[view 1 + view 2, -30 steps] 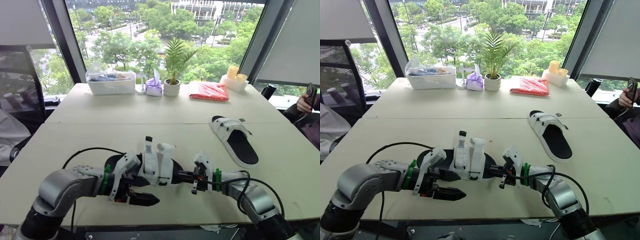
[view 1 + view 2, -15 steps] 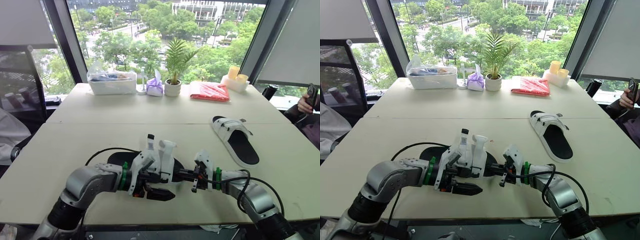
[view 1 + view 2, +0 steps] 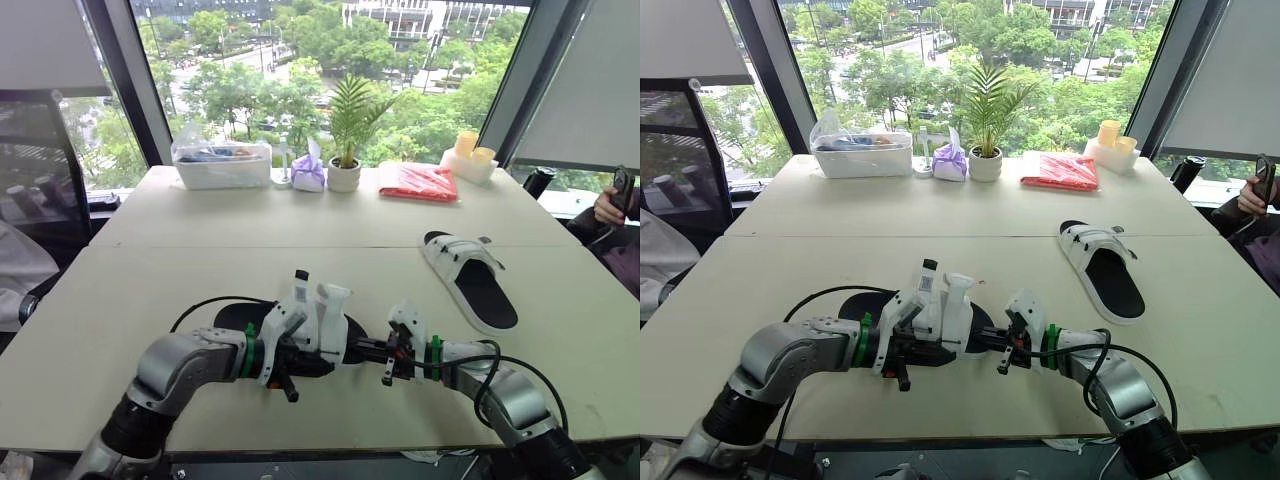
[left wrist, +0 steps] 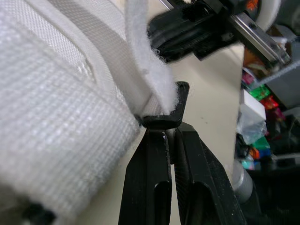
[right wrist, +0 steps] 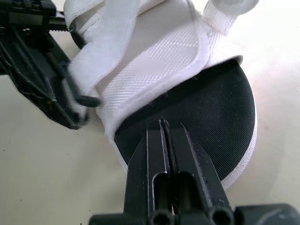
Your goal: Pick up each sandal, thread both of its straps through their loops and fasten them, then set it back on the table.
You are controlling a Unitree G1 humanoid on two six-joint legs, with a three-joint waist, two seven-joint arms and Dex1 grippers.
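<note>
Compared with half a second ago, the left gripper point(image 4: 169, 131) has stayed in about the same place and closed its fingers. Its black fingers no longer lie stretched out flat in front of the sole, and one second ago that arm was further to the left. The sandal and the right gripper point(image 5: 165, 124) are at the same place as before.

The sandal is at the near edge of the table point(image 3: 250, 230), between the two grippers. It has a black footbed, a white rim and a white woven upper. Its two straps point(image 3: 333, 300) stand upright and are not fastened; one of them has a dark tip. A small dark mark is on that strap, too small to read.

In the left wrist view the fingers are pressed together, and their tips touch the black loop point(image 4: 164, 105) from which a fuzzy white strap comes out. I cannot tell whether they really hold the loop. In the right wrist view the fingers are also pressed together, with the tips lying on the black footbed – whether something is pinched between them I cannot tell.

The second sandal point(image 3: 470, 280) lies flat further back on the right, well apart, with its white straps across it.

Along the far edge, near the window, stand a clear box point(image 3: 222, 165), a purple bag point(image 3: 308, 172), a potted plant point(image 3: 345, 140), a red packet point(image 3: 418, 182) and yellow cups point(image 3: 472, 155). At the right border a person's hand point(image 3: 610, 205) holds a dark object.
</note>
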